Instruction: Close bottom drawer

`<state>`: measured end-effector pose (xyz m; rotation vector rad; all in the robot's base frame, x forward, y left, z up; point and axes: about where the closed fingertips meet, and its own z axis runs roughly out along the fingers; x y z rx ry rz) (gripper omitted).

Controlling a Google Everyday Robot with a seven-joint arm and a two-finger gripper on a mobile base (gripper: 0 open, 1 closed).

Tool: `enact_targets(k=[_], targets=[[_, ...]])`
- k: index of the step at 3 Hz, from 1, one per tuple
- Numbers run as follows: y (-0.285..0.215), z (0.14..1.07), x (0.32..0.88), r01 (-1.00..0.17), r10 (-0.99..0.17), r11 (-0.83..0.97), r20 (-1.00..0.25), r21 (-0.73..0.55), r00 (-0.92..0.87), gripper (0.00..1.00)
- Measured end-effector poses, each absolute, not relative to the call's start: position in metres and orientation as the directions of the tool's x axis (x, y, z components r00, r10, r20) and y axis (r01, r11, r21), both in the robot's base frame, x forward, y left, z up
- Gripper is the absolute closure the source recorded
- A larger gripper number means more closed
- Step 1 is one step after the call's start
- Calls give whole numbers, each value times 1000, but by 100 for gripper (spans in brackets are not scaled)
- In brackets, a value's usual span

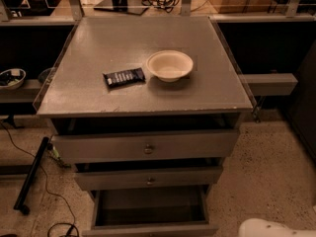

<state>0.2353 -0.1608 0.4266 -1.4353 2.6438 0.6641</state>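
Gaping above speckled floor (269,177) is the bottom drawer (148,207); end effector (270,229) lower-right, state unclear

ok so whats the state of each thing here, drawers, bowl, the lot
bottom drawer, pulled far out, interior looks empty
middle drawer, slightly open
top drawer, slightly open
bowl, upright, empty, on the cabinet top
snack bar, lying flat just left of the bowl
end effector, out of view; only a white robot arm part at the bottom right corner
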Motion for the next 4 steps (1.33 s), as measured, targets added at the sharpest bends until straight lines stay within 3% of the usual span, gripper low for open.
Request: enact_targets(k=[2,4], targets=[[-140,347,235,-750,-734,501,-247,433,-633,100],[-137,327,228,-726,-719,520,-228,450,-657,100]])
